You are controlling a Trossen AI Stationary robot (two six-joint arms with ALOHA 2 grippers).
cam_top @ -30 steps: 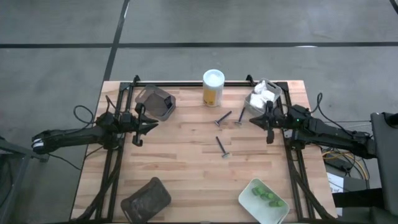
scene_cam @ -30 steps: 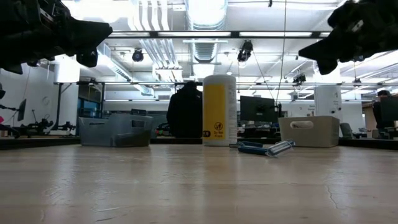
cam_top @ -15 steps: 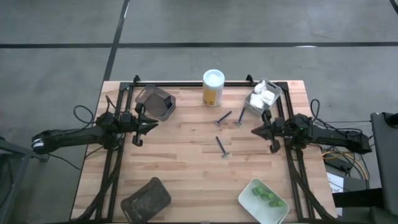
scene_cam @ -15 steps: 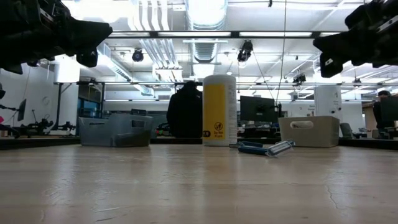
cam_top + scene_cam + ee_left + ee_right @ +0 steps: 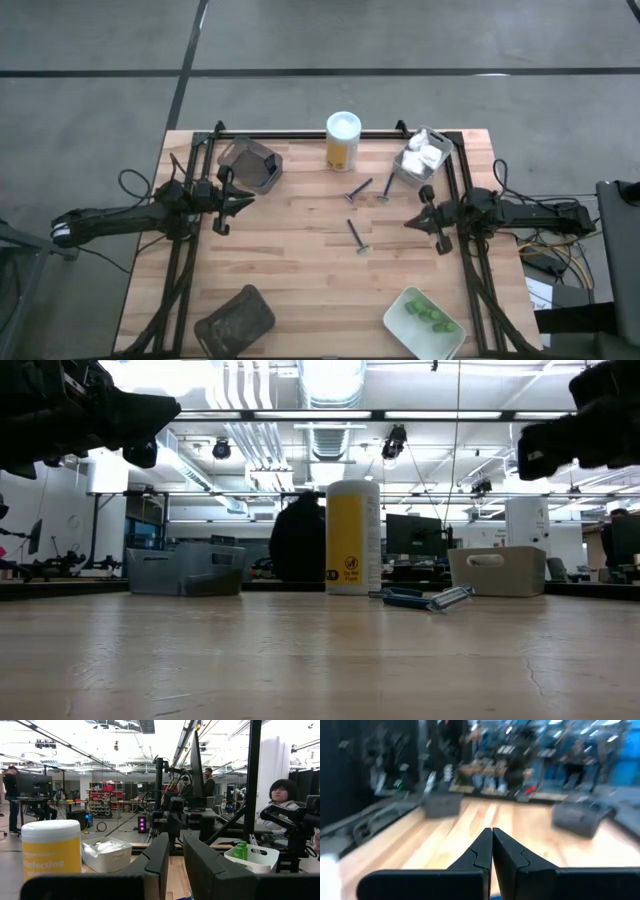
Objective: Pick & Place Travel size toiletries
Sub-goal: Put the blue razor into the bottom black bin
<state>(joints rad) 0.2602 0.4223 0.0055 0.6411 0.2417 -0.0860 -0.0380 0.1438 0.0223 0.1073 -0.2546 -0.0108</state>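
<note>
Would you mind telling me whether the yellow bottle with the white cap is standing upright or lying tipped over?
Upright. The yellow bottle stands on its base in the low view, white cap on top.

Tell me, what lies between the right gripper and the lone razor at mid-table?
Nothing: in the high view only bare wood separates the right gripper, shut and empty, from the razor.
</note>
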